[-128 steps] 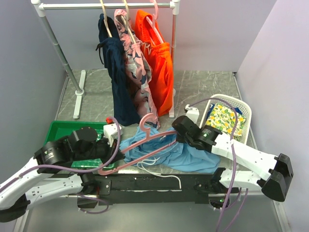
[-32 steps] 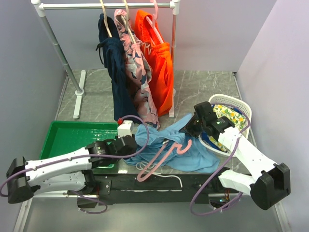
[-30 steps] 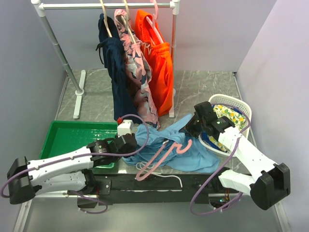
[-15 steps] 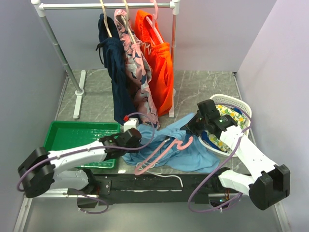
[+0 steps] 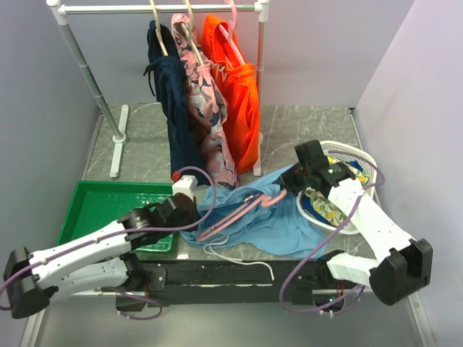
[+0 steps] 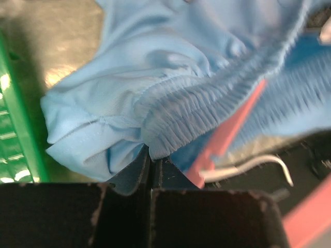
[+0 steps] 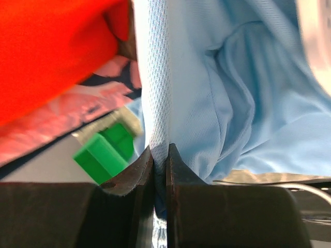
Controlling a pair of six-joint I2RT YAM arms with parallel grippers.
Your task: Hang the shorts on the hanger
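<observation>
Now, at your far left the green tray (image 5: 101,202) lies on the grey table (image 5: 304,130); its edge shows again in the left wrist view (image 6: 15,139). Just beside the tray's right end the left gripper (image 5: 194,215) meets the left edge of the light blue shorts (image 5: 289,228); your left wrist camera shows its jaws (image 6: 151,160) pressed together on the gathered elastic waistband of the shorts (image 6: 155,62), with fabric pinched between them.

Behind, on the rack (image 5: 159,9), hang a navy garment (image 5: 177,108), a patterned garment (image 5: 210,116) and orange shorts (image 5: 242,94), well apart from your work.

The hanger (image 5: 235,213) lies slanted across the blue shorts between the two grippers, its lower end towards the left gripper and its hook curling up near the right one; in the left wrist view a pink bar (image 6: 227,134) runs beneath the waistband. A white cord (image 5: 235,256) trails from the shorts along the near table edge.

Further right, the right gripper (image 5: 288,185) holds the upper right part of the shorts; your right wrist camera shows the jaws (image 7: 160,155) drawn narrow on a raised fold of blue mesh (image 7: 232,103). At the far right the white basket (image 5: 365,160) holds a printed cloth (image 5: 325,206), beside the right arm.
</observation>
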